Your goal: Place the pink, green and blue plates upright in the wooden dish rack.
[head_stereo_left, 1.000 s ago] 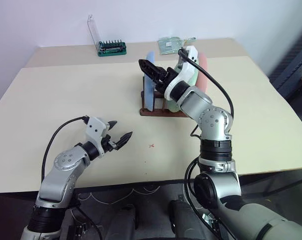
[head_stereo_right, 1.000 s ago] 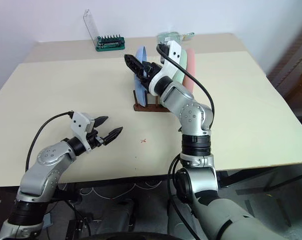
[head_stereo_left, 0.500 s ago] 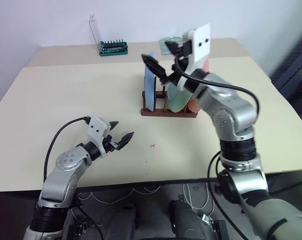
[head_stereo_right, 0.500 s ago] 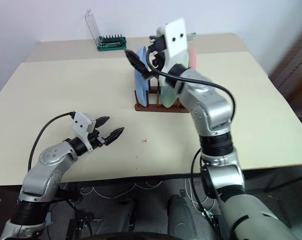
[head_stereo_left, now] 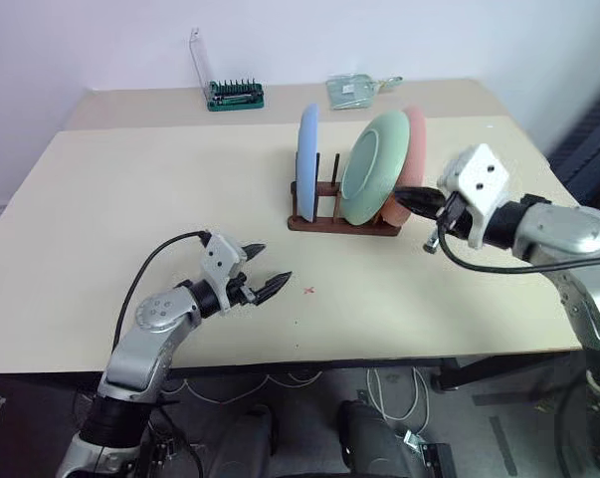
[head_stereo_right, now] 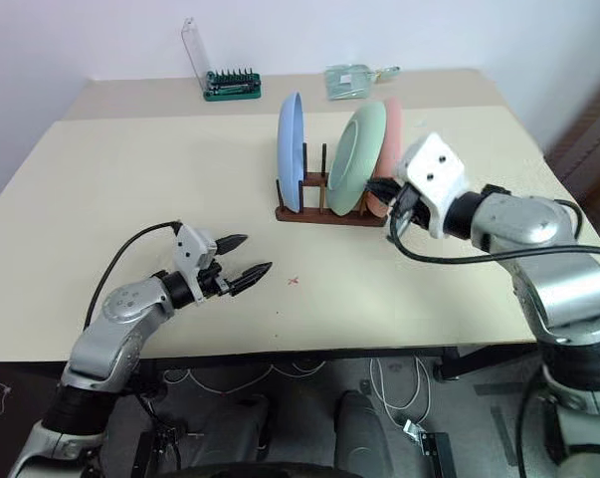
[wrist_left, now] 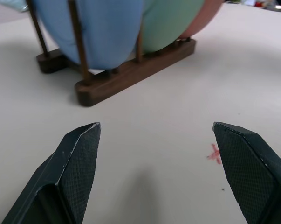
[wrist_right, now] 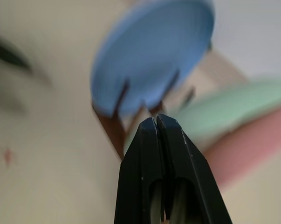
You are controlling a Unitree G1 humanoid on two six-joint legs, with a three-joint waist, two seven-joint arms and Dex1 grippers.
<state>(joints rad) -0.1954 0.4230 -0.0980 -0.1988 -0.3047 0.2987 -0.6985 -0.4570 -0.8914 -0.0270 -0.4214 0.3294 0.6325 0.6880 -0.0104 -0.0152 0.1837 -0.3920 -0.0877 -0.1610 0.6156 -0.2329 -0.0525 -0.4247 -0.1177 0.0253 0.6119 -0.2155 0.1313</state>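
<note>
Plates, all three, stand in the wooden dish rack (head_stereo_left: 341,221) at mid-table (head_stereo_left: 130,179): the blue plate (head_stereo_left: 307,161) at its left end, the green plate (head_stereo_left: 373,167) leaning beside the pink plate (head_stereo_left: 415,149) at its right. The placing looks nearly done, so nothing further seems called for beyond pushing the green plate upright and then drawing both arms clear without nudging the rack. Just right of the plates the right gripper (head_stereo_left: 415,199) is pinched closed on nothing, and the left gripper (head_stereo_left: 267,269) hovers spread wide and empty over bare tabletop.

Beige table (head_stereo_left: 130,189), white wall (head_stereo_left: 100,40)
</note>
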